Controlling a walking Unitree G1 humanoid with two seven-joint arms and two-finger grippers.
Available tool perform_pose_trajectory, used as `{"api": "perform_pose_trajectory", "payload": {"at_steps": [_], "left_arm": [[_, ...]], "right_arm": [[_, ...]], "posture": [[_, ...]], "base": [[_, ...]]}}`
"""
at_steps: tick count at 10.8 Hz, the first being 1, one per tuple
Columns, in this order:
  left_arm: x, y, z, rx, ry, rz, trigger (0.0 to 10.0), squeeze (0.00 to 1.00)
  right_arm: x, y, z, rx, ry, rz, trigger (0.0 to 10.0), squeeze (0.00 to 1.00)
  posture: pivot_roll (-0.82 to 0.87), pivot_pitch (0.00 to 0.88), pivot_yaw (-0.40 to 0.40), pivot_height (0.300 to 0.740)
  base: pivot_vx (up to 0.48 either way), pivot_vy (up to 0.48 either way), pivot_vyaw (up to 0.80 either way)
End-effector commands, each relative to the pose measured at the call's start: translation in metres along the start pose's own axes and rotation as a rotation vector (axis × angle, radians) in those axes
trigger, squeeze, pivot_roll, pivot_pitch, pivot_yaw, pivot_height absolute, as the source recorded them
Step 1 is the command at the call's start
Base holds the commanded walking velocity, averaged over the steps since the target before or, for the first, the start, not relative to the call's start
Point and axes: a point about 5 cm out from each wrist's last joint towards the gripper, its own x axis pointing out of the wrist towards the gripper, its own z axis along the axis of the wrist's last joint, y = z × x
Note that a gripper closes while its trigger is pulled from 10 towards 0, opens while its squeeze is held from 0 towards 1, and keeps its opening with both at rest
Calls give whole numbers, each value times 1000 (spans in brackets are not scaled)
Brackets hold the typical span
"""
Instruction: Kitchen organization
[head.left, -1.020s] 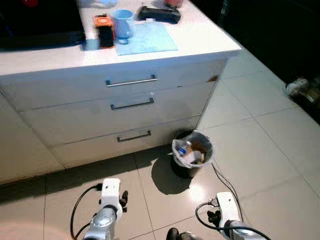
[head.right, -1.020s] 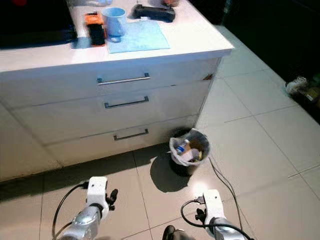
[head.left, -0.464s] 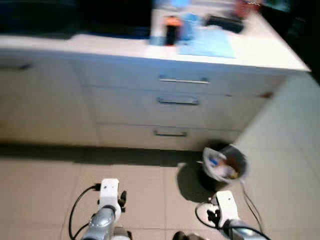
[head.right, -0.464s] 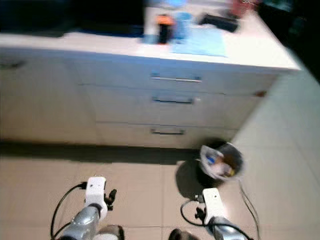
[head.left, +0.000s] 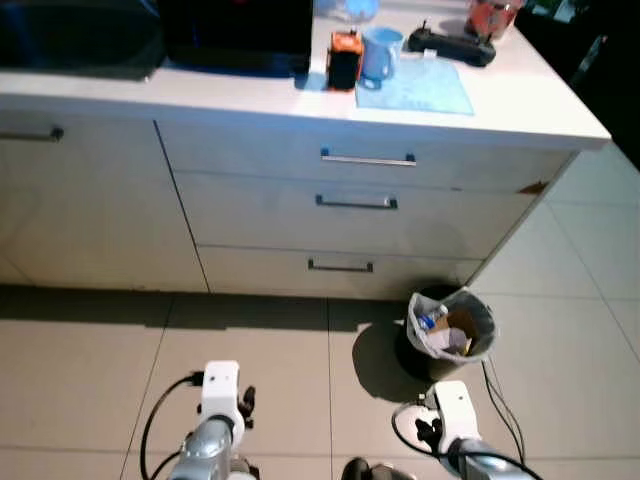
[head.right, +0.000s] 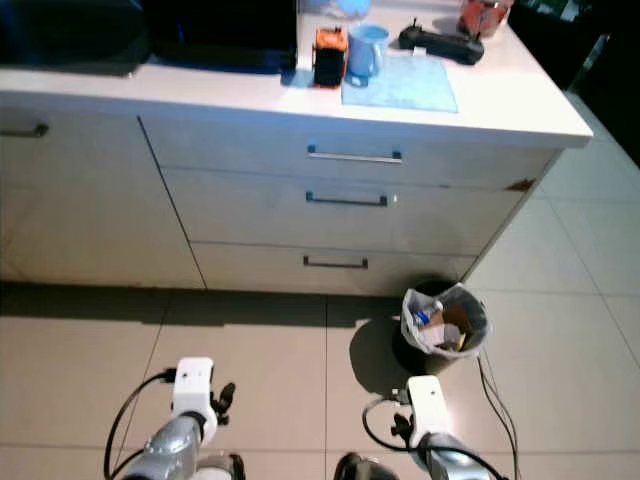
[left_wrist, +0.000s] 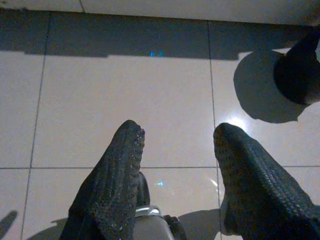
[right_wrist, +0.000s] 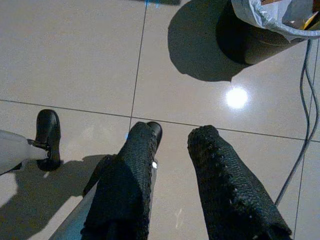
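A white counter (head.left: 250, 100) carries a blue mug (head.left: 381, 52), an orange-and-black item (head.left: 344, 60), a blue cloth (head.left: 415, 90), a black device (head.left: 456, 44) and a reddish container (head.left: 489, 17). Below it are three drawers; the top handle (head.left: 367, 158) is silver. Both arms hang low over the tiled floor. My left gripper (left_wrist: 177, 132) is open with nothing between its fingers. My right gripper (right_wrist: 172, 131) is open too, above the tiles near a lined trash bin (right_wrist: 260, 35).
The trash bin (head.left: 449, 330) stands on the floor by the drawers' right end, with a cable (head.left: 500, 390) running past it. A dark appliance (head.left: 235, 35) sits at the counter's back. A cabinet door (head.left: 80, 210) is to the left. My feet (right_wrist: 47, 130) show below.
The whole picture has shifted and sharpened: the camera has swung, so the counter front now faces me squarely. Both arms hang as before.
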Motion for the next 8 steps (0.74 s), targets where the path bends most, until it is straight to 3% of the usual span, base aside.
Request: {"api": "perform_pose_trajectory", "payload": {"at_steps": [1,8], "left_arm": [[-1,2,-4,-7,17,15,10000,0],[-1,1,-5,-9,22,16,10000,0]], "right_arm": [[-1,-2,-2,16,2,-6,10000,0],[-1,-2,-3,22,-1,-5,10000,0]], "posture": [[69,132,-85,740],[70,138,-87,740]], "base": [[0,356,0],[0,359,0]]}}
